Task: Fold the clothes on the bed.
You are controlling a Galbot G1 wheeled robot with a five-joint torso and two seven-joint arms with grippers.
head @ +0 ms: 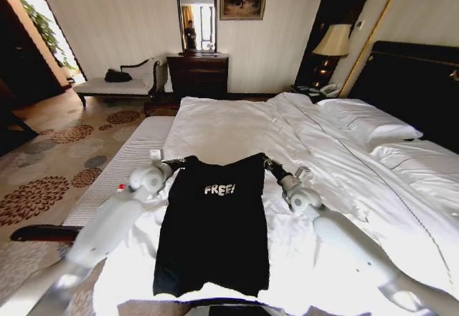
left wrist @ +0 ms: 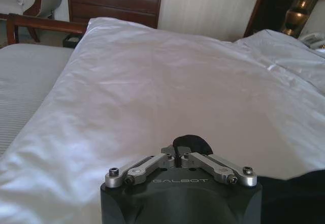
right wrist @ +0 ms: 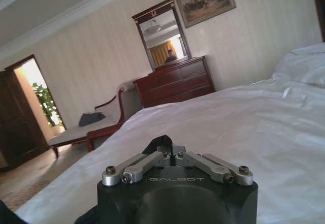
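- Head view: we see the black short-sleeved soft-fabric T-shirt with white "FREE!" lettering (head: 212, 230) lying on the near part of the large double bed with white sheets and dark wooden headboard (head: 237, 126). It looks narrowed to a long strip, sleeves not visible, hem towards the robot and collar edge away.
- Head view: the left gripper (head: 179, 163) sits at the far left corner of the shirt and the right gripper (head: 270, 164) at the far right corner, each touching the collar-side edge.
- Head view: we judge the step in hand to be laying the shirt out flat on the bed, with both far corners already held. The next move calls for both arms to draw the far edge slightly away from the hem, keeping the cloth taut between them, and then let go.
- Left wrist view: the left gripper (left wrist: 181, 154) has its fingers drawn together on a small tuft of black cloth. The white duvet stretches beyond it, and more of the black shirt (left wrist: 294, 193) lies just beside the gripper body.
- Right wrist view: the right gripper (right wrist: 169, 152) has its fingers likewise closed on a pinch of black fabric, which stands up between the tips. The white bed surface (right wrist: 244, 117) runs away behind, with a dark wooden dresser (right wrist: 175, 82) against the far wall.
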